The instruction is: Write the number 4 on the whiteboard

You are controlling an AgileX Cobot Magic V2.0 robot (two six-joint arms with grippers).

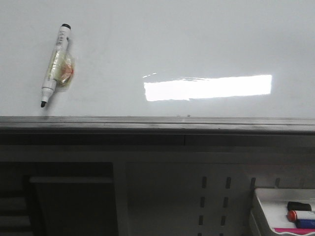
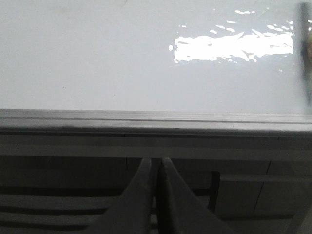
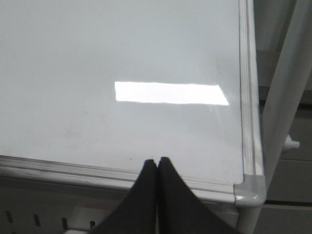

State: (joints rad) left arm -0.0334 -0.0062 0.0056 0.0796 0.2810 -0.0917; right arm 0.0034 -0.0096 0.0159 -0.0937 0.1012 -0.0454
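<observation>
The whiteboard point(image 1: 172, 44) fills the upper front view, glossy white with a bright rectangular reflection and a grey edge rail point(image 1: 157, 123). A black-tipped marker point(image 1: 55, 66) with a yellowish wrap lies on it at the left. The number 4 is out of view. Neither gripper shows in the front view. My left gripper point(image 2: 156, 160) is shut and empty, just below the rail of the whiteboard point(image 2: 97, 58). Also shut and empty, my right gripper point(image 3: 156, 160) has its tips over the near edge of the whiteboard point(image 3: 97, 48), close to its right corner.
A small white tray point(image 1: 261, 209) with several markers sits low at the right, below the board. A perforated panel point(image 1: 216, 196) runs under the rail. The board's rounded corner piece point(image 3: 250, 190) and a pale post point(image 3: 282, 97) stand to the right.
</observation>
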